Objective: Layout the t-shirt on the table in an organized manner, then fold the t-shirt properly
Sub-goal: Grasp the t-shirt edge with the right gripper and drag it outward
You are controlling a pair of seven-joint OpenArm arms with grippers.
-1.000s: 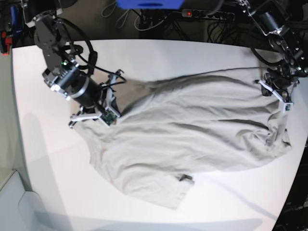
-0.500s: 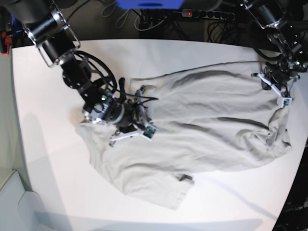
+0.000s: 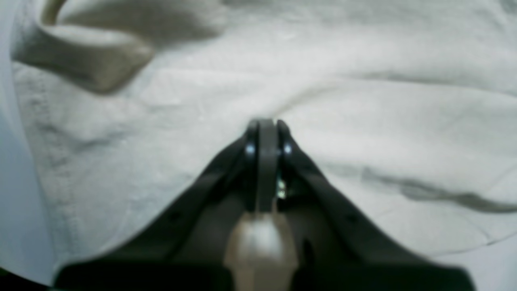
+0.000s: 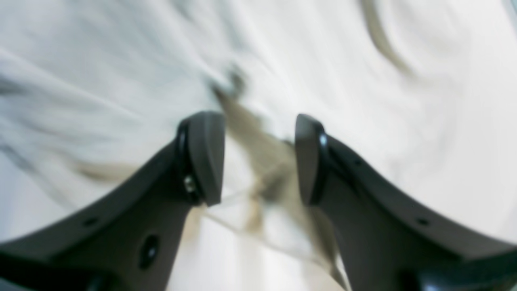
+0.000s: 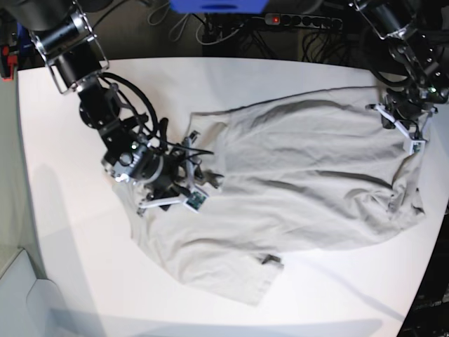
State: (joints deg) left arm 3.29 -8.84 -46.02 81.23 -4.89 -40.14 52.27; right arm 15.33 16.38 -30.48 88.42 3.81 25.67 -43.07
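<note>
Layout stage of the task, folding not yet begun. The t-shirt [image 5: 295, 182] lies spread but wrinkled across the middle and right of the table [image 5: 231, 77], one sleeve or corner turned under near the front edge and a rumpled bunch at its far right side.

The right gripper [image 5: 188, 184] sits low over the shirt's left portion; in the right wrist view its fingers [image 4: 204, 155] stand parted to a moderate gap, with a blurred ridge of cloth running between them. Whether either pad touches that ridge cannot be told from the blur, so the cloth reads as loose rather than gripped.

The left gripper [image 5: 407, 130] is at the shirt's upper right edge. In the left wrist view its fingertips [image 3: 264, 137] are pressed together just above the fabric; no cloth is visibly pinched between them, though a thin layer caught there cannot be ruled out.

Judgement: the step in hand is flattening. The next move probably calls for each arm to take a firm pinch on an opposite edge and draw outward, taking out the diagonal creases and freeing the tucked corner before any fold.
</note>
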